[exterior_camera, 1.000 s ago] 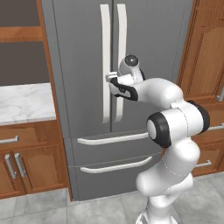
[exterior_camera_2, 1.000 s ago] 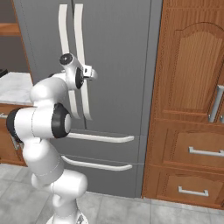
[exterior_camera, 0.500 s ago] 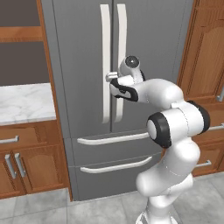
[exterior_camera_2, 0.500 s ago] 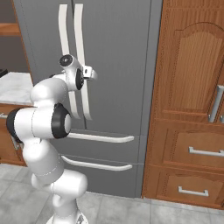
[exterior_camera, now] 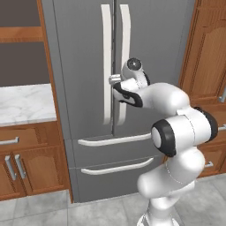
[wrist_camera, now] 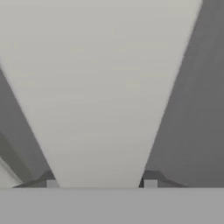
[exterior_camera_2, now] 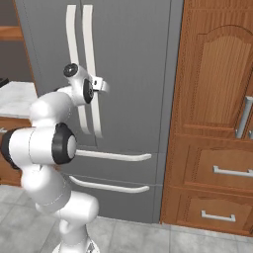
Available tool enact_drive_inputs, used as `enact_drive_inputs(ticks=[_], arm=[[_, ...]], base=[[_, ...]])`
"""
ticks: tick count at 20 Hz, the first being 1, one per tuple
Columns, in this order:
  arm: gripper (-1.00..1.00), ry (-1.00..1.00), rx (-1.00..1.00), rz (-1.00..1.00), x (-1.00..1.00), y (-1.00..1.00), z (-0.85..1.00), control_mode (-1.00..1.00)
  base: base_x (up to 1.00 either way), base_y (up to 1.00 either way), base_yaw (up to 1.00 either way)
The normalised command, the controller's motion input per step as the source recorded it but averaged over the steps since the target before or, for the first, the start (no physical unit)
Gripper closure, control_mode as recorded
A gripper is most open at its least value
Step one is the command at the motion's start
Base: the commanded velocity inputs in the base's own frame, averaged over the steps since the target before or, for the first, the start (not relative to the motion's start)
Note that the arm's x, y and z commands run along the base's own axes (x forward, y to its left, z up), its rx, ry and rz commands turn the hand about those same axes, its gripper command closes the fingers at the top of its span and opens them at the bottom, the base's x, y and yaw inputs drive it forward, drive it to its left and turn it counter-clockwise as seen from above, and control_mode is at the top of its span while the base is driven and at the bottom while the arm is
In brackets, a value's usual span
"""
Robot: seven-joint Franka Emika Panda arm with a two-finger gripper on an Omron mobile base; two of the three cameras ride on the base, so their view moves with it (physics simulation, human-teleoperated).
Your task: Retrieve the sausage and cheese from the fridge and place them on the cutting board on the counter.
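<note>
The grey fridge [exterior_camera: 84,66] [exterior_camera_2: 133,74] stands with its left door shut and its right door just cracked open, so the sausage and cheese are hidden. My gripper [exterior_camera: 115,80] [exterior_camera_2: 99,84] is at mid-height on the right door's long pale handle [exterior_camera: 125,39] [exterior_camera_2: 90,39]. In the hand view the handle [wrist_camera: 100,87] runs up between the two fingertips [wrist_camera: 150,183], and my gripper [wrist_camera: 101,183] is shut on it. A piece of the white marble counter [exterior_camera: 24,103] [exterior_camera_2: 15,96] lies left of the fridge. The cutting board is out of view.
Two fridge drawers with horizontal handles [exterior_camera: 114,140] sit below the doors. Tall wooden cabinets with drawers [exterior_camera_2: 217,99] flank the fridge on the right. Brown cabinets [exterior_camera: 26,167] stand under the counter. Grey tile floor [exterior_camera: 39,207] lies in front.
The jaws have closed from wide open onto the right door handle. The arm has drawn back a little and the right door has begun to open.
</note>
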Motion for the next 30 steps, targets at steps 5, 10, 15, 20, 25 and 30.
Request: enact_drive_inputs(ticks=[5, 10, 15, 20, 25, 30], arm=[[1.0, 0.0, 0.05, -0.04, -0.64, -0.58, 0.1, -1.0], [1.0, 0.0, 0.05, -0.02, -0.68, -0.67, 0.11, -1.0], [1.0, 0.0, 0.04, 0.0, -0.68, -0.72, 0.08, -1.0], [1.0, 0.0, 0.04, 0.0, -0.66, -0.75, 0.08, -1.0], [1.0, 0.12, 0.03, -0.05, -0.49, -0.75, 0.06, -1.0], [1.0, 0.16, 0.01, -0.09, -0.36, -0.67, 0.02, -1.0]], base=[[0.0, 0.0, 0.0], [0.0, 0.0, 0.0], [0.0, 0.0, 0.0], [0.0, 0.0, 0.0], [0.0, 0.0, 0.0], [0.0, 0.0, 0.0]])
